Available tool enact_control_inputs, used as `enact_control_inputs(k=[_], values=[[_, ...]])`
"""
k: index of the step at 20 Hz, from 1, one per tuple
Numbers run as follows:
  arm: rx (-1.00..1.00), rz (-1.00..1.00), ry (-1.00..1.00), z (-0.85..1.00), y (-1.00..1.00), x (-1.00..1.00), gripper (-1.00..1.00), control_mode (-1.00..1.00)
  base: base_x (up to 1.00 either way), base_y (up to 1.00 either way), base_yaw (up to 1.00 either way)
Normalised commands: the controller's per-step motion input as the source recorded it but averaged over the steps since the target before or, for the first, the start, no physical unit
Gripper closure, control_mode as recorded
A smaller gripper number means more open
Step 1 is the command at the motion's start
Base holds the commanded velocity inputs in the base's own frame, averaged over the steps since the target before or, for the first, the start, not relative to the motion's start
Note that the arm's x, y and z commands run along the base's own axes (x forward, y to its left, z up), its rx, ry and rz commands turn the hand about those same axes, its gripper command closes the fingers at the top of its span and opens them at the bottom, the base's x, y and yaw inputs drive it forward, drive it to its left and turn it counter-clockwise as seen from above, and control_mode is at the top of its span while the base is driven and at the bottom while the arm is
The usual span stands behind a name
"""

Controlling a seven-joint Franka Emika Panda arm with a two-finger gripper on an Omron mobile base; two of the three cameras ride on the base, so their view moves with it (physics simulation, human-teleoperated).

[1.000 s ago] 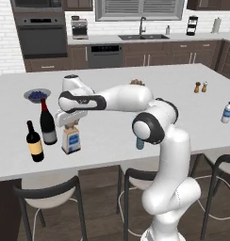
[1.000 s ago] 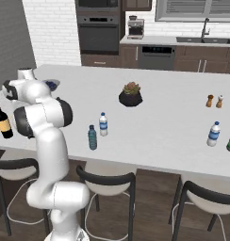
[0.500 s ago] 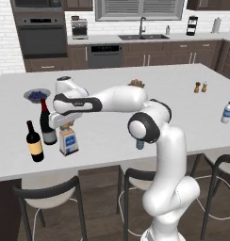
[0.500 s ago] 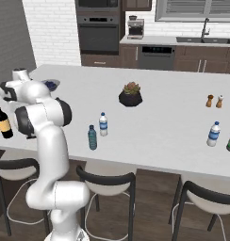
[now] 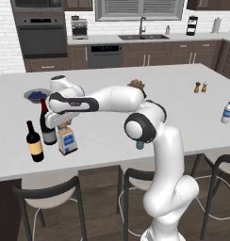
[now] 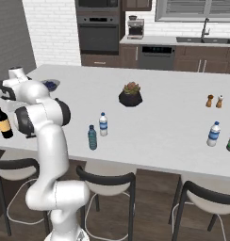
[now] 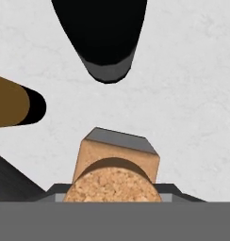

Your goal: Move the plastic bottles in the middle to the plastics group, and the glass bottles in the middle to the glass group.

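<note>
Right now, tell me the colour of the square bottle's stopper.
Speckled tan cork stopper, clearest in the hand view.

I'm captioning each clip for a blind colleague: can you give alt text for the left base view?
A white robot arm reaches left across a pale kitchen island, its gripper at the cork top of a squat square bottle with a pale blue-white label, standing beside two tall dark wine bottles. A small clear water bottle stands far right.

Worktop (image 5: 135,84) pale grey-white, faintly marbled; square bottle (image 5: 67,141) tan cork, pale blue-white label; wine bottles (image 5: 34,142) dark, one yellow label, one red cap; teal bottle (image 6: 92,138); clear bottle (image 6: 103,124) blue cap, blue label.
</note>
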Motion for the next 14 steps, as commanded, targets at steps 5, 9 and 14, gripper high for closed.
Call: enact_control_inputs(k=[5, 9, 14], values=[[0.0, 0.0, 0.0, 0.0, 0.0, 0.0, -1.0, -1.0, 0.0, 0.0, 0.0], [0.0, 0.0, 0.0, 0.0, 0.0, 0.0, -1.0, -1.0, 0.0, 0.0, 0.0], [0.0, 0.0, -0.02, 0.0, 0.0, -0.05, -1.0, -1.0, 0.0, 0.0, 0.0]])
